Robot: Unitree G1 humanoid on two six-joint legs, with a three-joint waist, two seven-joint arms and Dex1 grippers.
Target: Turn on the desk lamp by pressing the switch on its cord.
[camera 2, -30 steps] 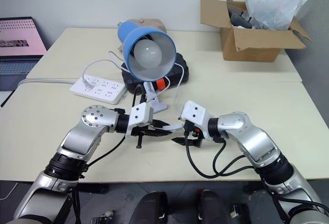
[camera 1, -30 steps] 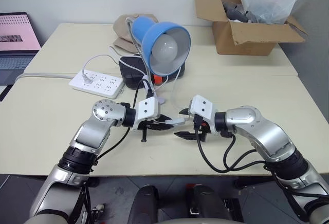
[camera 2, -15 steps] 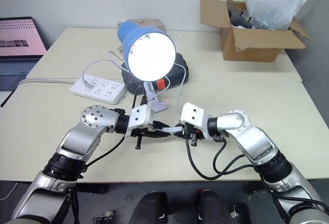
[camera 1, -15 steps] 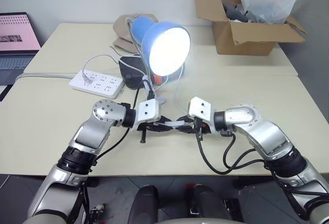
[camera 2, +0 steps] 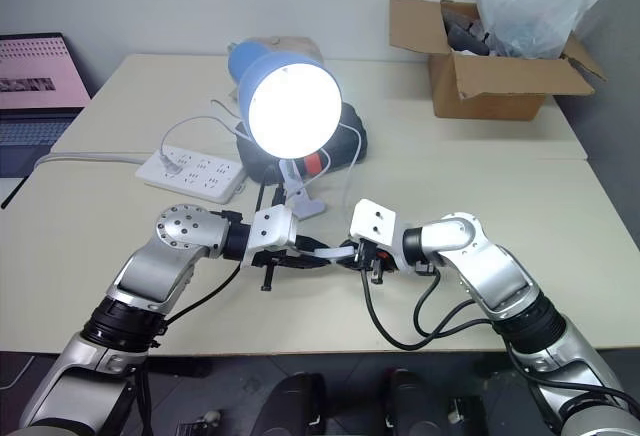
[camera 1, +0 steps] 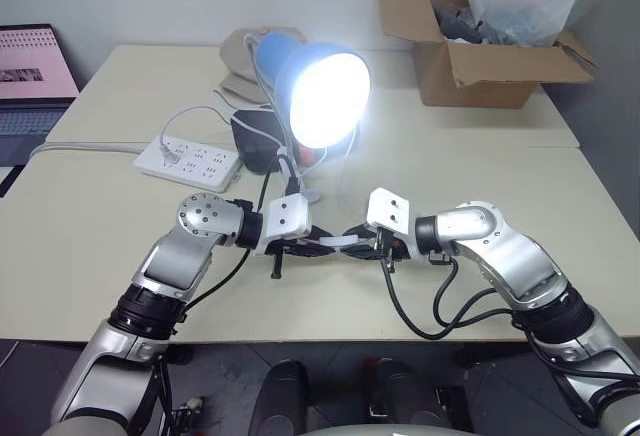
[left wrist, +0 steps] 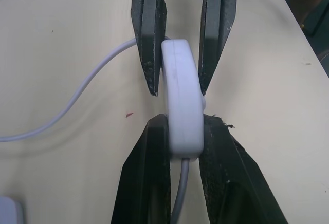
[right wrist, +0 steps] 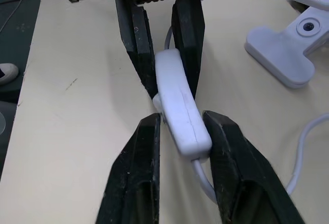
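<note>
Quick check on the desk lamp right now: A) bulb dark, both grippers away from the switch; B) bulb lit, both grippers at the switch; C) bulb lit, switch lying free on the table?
B: the desk lamp glows, and the left gripper and right gripper both flank the switch.

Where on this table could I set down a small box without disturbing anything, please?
Bare tabletop lies right of the desk lamp, in front of the cardboard box, and left, in front of the power strip. The middle is crowded: both claws meet at the switch.

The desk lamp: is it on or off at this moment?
On. The bulb inside the blue shade of the desk lamp glows bright white, washing out its outline.
</note>
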